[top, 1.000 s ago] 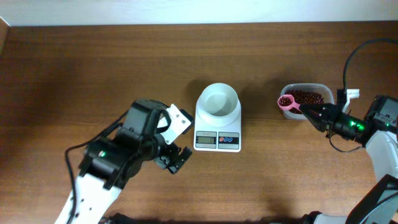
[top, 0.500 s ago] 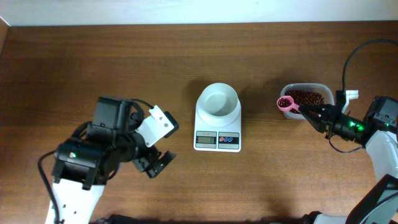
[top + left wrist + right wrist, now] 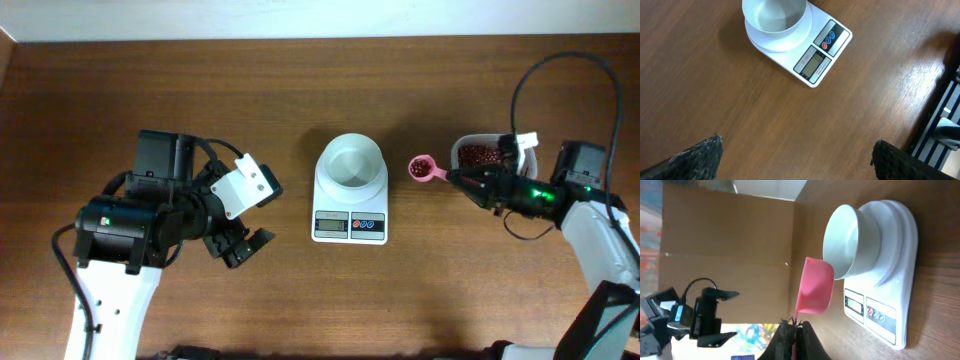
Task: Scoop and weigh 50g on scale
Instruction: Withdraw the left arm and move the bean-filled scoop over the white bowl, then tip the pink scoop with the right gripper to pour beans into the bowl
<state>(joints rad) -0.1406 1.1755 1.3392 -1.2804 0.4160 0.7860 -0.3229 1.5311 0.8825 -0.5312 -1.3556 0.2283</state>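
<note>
A spoon (image 3: 430,173) of beans (image 3: 421,163) was gripped by the closed right tool (image 3: 462,180) near the scale (image 3: 350,226), nothing weighed yet; the left tool (image 3: 245,247) was seen open, empty.

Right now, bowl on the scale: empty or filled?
Empty. Bowl interior is bare white from overhead; beans sit in the spoon, apart from it.

Scale (image 3: 349,226) glossy wht plastic; table (image 3: 300,100) shiny wood.

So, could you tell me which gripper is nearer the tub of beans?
The right gripper, holding a pink spoon, is at the edge of the tub; the open left gripper hangs beyond the scale.
</note>
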